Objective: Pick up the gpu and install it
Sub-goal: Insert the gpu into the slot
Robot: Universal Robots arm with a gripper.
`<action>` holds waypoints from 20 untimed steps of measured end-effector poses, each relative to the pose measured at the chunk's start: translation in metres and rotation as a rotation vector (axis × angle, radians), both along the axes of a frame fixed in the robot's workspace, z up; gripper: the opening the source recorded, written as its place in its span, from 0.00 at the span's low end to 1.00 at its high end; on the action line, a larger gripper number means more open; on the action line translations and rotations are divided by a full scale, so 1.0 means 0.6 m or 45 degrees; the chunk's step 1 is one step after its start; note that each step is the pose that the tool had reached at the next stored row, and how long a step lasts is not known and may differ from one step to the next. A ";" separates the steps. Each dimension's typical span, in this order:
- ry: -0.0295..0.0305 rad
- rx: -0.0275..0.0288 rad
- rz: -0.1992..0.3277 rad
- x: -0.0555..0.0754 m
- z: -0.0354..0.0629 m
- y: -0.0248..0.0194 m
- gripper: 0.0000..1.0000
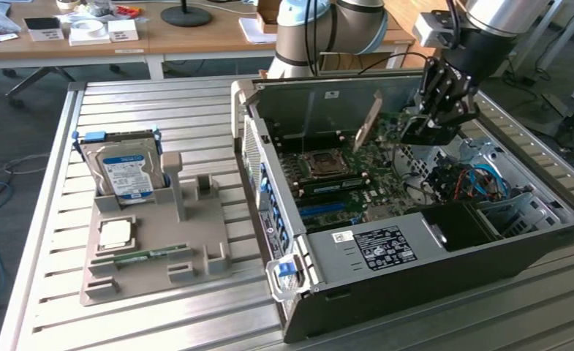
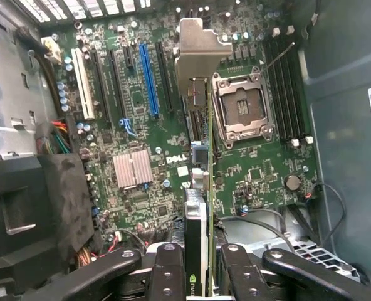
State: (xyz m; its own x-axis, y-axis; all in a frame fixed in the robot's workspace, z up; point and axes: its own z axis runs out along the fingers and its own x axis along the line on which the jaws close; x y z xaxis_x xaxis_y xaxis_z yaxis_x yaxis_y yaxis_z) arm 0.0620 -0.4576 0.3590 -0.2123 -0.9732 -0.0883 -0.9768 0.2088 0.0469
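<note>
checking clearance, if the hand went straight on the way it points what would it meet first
The hand grips the card edge-on and points at the green board. The card would probably touch that board first, beside the empty chip socket, though depth is unclear.

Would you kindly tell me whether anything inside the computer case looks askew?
Only the thin dark expansion card with silver bracket: gripped by the pincer, it hangs slanted above the green motherboard, unseated.
</note>
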 end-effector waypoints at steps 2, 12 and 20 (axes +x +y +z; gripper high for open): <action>-0.0100 0.0018 0.010 0.000 -0.001 -0.0001 0.27; -0.0338 0.0076 0.039 -0.007 -0.002 -0.0001 0.27; -0.0506 0.0144 0.070 -0.012 -0.005 -0.0007 0.27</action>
State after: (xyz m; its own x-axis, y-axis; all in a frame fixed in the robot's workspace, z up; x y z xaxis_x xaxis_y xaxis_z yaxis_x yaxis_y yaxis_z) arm 0.0546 -0.4580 0.3562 -0.1549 -0.9822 -0.1067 -0.9879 0.1547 0.0099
